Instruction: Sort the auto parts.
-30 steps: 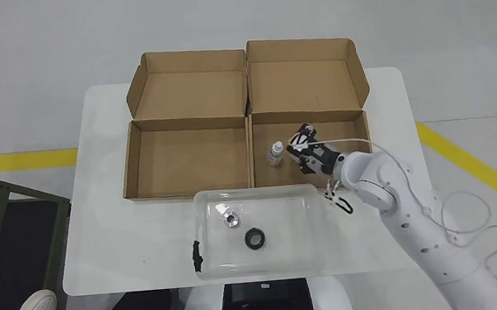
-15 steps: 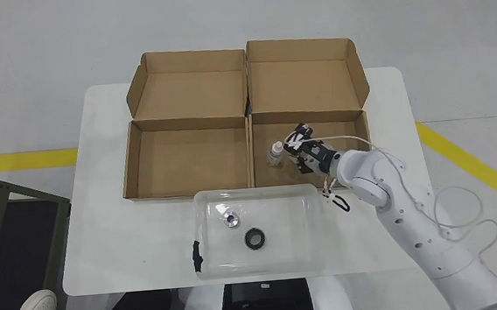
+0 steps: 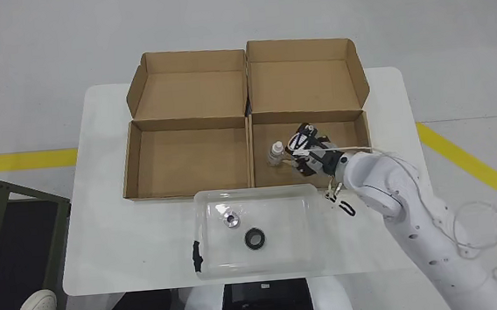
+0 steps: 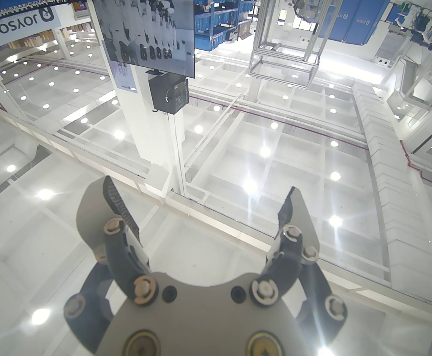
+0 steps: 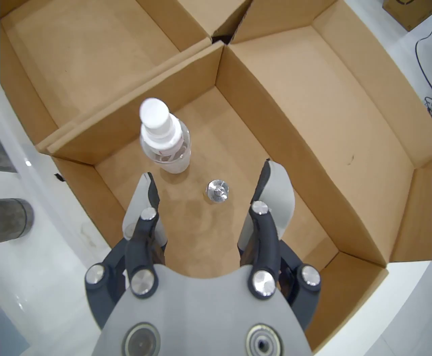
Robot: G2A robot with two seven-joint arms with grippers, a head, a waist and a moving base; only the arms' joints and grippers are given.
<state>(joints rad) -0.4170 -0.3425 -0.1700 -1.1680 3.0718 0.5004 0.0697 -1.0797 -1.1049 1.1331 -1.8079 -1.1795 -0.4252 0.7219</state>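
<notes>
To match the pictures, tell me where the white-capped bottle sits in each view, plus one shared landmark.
Top view: the bottle stands in the right cardboard box, near the dividing wall.
Right wrist view: the bottle stands upright just beyond the open right end effector.
Left wrist view: aimed up at the ceiling.
Shared landmark: that dividing wall between the two boxes.
</notes>
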